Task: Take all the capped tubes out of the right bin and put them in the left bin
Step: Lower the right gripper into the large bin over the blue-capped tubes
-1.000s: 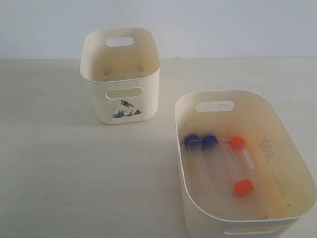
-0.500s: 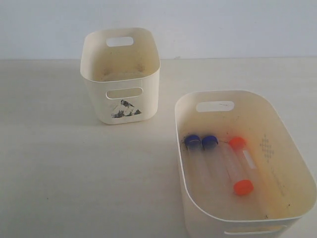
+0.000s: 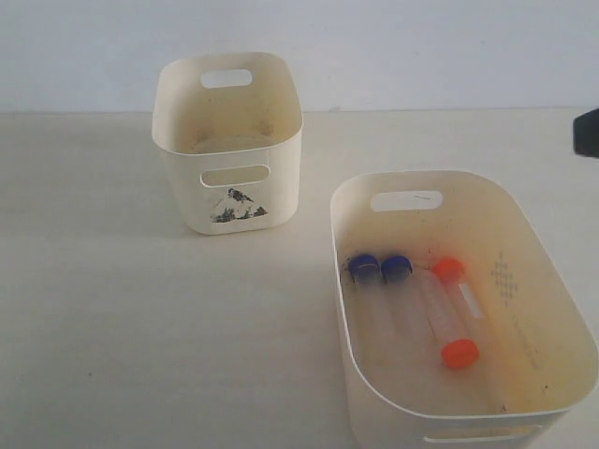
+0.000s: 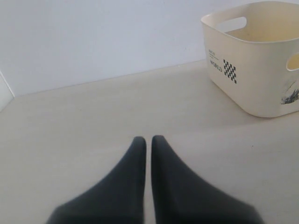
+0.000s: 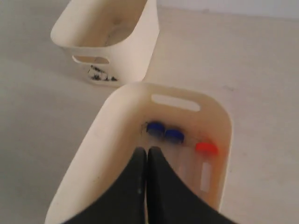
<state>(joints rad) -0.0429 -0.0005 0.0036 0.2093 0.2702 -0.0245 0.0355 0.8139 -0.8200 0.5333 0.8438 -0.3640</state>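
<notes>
Capped tubes [image 3: 440, 313], all four, lie side by side in the right bin [image 3: 552, 281], lower right of the exterior view. The left bin [image 3: 229, 201] stands upper left on the table [image 3: 112, 309]. My right end effector [image 5: 147, 150] and left end effector [image 4: 146, 140] are both closed, holding nothing.

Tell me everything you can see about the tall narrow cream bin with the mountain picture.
The left bin is a tall, narrow cream plastic tub with rounded corners. Oval handle cutouts pierce its front and back walls, with a dark mountain picture under the front one; the left wrist view shows a checkered mark and the word WORLD on a side wall. It stands upright on the table, apart from the right bin. Faint scuffs mark its inside; nothing shows lying in it.
</notes>
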